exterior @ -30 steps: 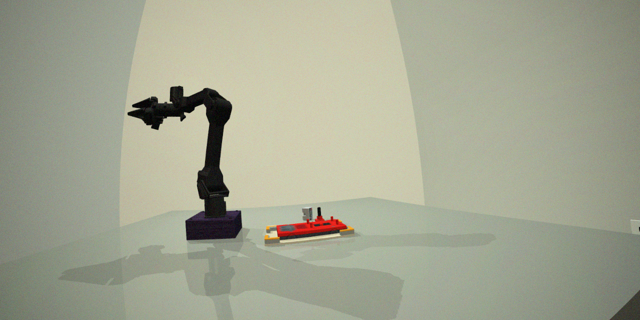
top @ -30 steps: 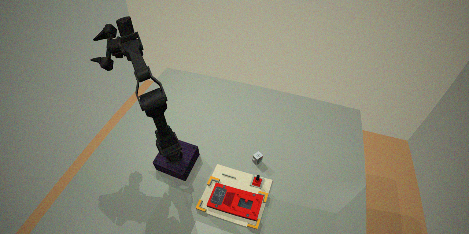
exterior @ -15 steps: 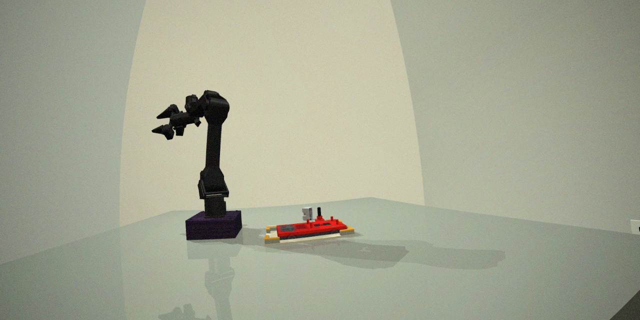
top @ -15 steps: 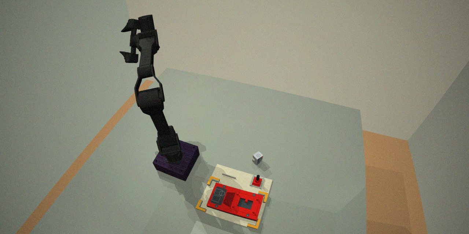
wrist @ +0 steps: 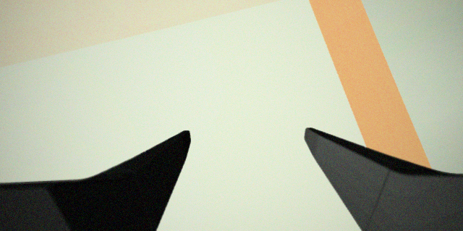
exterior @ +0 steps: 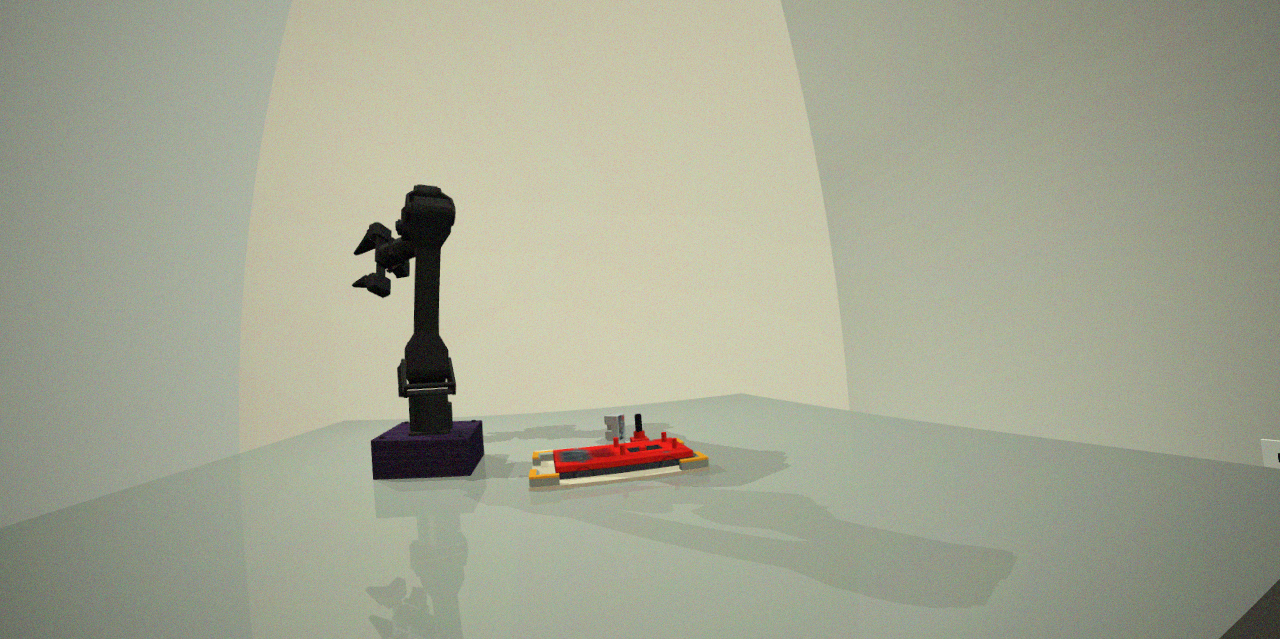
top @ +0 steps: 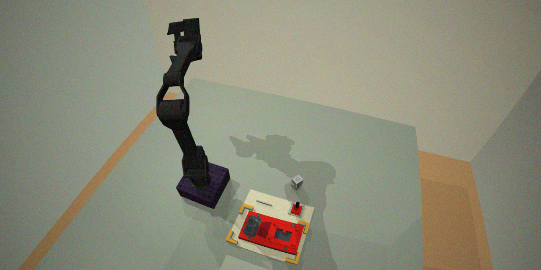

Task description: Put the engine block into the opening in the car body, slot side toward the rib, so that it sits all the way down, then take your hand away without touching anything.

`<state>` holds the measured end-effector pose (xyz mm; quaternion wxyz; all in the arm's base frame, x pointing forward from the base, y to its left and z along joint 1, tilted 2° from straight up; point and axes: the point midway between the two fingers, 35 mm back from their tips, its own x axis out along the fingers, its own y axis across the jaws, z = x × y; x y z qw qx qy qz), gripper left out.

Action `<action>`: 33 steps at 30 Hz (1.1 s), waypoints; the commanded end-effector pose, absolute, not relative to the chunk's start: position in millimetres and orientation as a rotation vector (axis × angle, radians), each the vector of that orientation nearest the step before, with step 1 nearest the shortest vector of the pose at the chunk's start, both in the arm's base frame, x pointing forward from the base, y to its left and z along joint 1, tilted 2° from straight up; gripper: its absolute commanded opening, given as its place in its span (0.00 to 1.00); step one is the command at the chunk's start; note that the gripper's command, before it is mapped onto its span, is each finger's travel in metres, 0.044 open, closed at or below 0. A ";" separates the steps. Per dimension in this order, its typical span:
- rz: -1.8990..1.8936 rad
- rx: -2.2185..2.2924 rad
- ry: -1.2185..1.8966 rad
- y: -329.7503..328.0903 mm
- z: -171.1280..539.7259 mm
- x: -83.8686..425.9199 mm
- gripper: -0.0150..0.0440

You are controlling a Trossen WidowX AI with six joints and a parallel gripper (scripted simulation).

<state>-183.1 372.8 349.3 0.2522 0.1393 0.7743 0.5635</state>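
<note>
The engine block [top: 297, 182] [exterior: 613, 425] is a small grey cube that stands on the table just behind the white board [top: 276, 202]. The red car body [top: 270, 240] [exterior: 622, 456] lies flat on the board, with a dark rectangular opening [top: 283, 234] toward its right end. My gripper [top: 181, 28] [exterior: 368, 263] [wrist: 247, 134] is open and empty. It is raised high above the arm's base, far from the block and the car body. The wrist view shows bare tabletop between the fingers, with walls and an orange strip beyond.
The arm stands on a purple base [top: 204, 186] [exterior: 427, 449] left of the board. A black peg on a small red stand [top: 297, 208] [exterior: 638, 424] and a thin grey bar [top: 263, 203] lie on the board. Orange corner brackets [top: 245, 206] frame the car body.
</note>
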 end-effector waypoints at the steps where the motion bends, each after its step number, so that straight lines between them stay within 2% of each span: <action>1: 1.529 0.394 1.990 391.0 334.4 -154.9 1.00; 18: 1.551 0.238 1.394 432.4 286.0 -22.1 1.00; 33: 1.461 -0.141 0.985 422.2 236.6 106.0 1.00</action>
